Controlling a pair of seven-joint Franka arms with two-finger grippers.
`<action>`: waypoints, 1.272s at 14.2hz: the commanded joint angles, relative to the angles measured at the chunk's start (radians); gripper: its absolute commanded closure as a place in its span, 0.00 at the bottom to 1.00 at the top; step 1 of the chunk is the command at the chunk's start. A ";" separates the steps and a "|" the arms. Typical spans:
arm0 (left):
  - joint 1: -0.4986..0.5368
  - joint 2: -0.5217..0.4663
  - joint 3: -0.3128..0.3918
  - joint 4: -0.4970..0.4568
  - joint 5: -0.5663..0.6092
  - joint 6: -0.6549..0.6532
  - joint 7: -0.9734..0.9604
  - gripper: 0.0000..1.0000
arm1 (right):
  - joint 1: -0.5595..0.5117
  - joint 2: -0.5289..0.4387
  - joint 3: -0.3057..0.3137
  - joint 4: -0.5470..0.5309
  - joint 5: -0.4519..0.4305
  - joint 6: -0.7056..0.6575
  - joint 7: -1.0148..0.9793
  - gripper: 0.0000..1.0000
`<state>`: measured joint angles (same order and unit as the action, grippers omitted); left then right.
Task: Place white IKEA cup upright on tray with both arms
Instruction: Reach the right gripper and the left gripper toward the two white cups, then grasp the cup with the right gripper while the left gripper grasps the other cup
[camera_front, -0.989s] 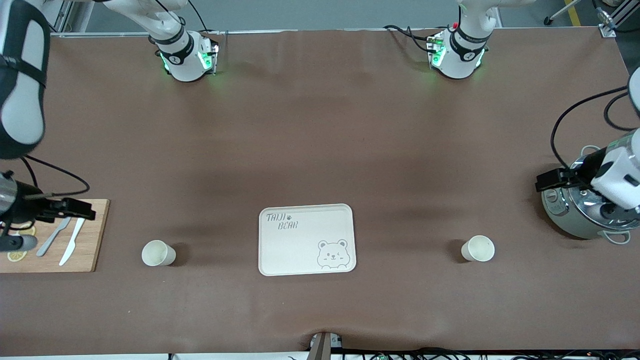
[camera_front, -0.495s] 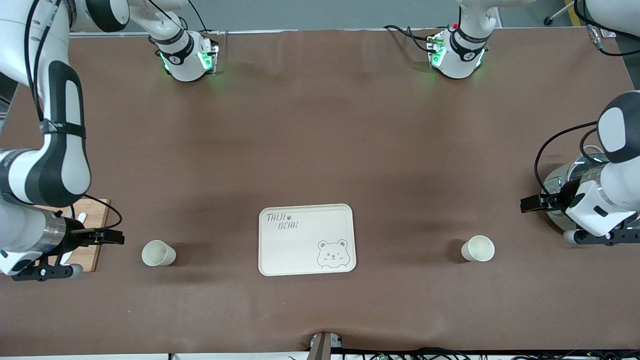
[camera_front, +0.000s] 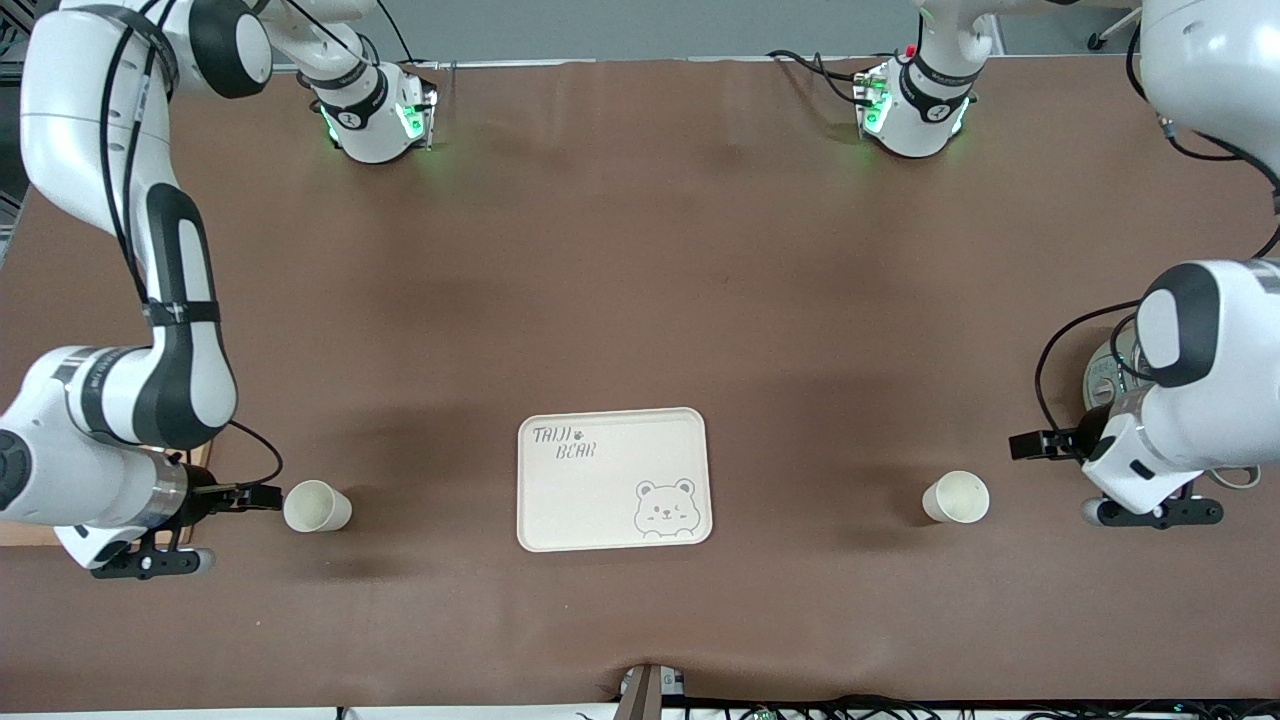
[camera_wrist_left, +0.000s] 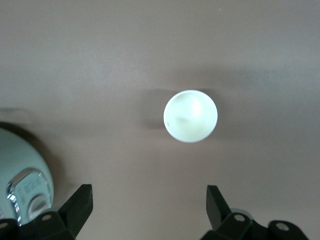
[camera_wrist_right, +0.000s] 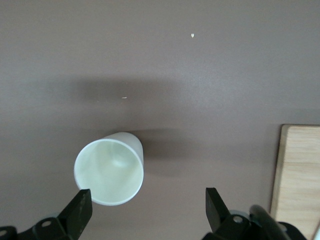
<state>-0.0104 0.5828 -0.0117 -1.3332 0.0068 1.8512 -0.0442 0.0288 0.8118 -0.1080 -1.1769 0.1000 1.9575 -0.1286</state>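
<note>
Standing cups: two, upright on the counter, one toward the right arm's end, another toward the left arm's end.
Tray: between them.
Left pincer: spread wide, nothing held.
Right pincer: spread wide, nothing held.

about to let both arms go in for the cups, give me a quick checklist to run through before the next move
1. Left gripper open: ok, fingers spread wide in the left wrist view.
2. Right gripper open: ok, fingers spread wide.
3. Cup toward the left arm's end upright on the table, mouth up: ok; it lies ahead of the left gripper, not yet between the fingers.
4. Cup toward the right arm's end upright: ok; the right gripper is close beside it, nothing gripped yet.
5. Tray bare and between the two cups: ok.
6. Pot beside the left gripper, enough clearance: cannot tell.
</note>
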 joint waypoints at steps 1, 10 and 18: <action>0.000 0.044 0.001 0.009 0.001 0.054 0.009 0.00 | 0.000 0.026 0.002 0.003 0.014 0.027 -0.016 0.00; -0.002 0.184 -0.001 -0.006 -0.002 0.241 0.010 0.00 | 0.005 0.098 0.002 0.003 0.017 0.090 -0.017 0.00; -0.003 0.236 -0.002 -0.026 -0.013 0.333 -0.008 0.38 | 0.006 0.119 0.004 -0.012 0.040 0.138 -0.016 0.00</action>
<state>-0.0109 0.8308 -0.0132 -1.3433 0.0068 2.1708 -0.0453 0.0358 0.9306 -0.1060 -1.1800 0.1155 2.0824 -0.1311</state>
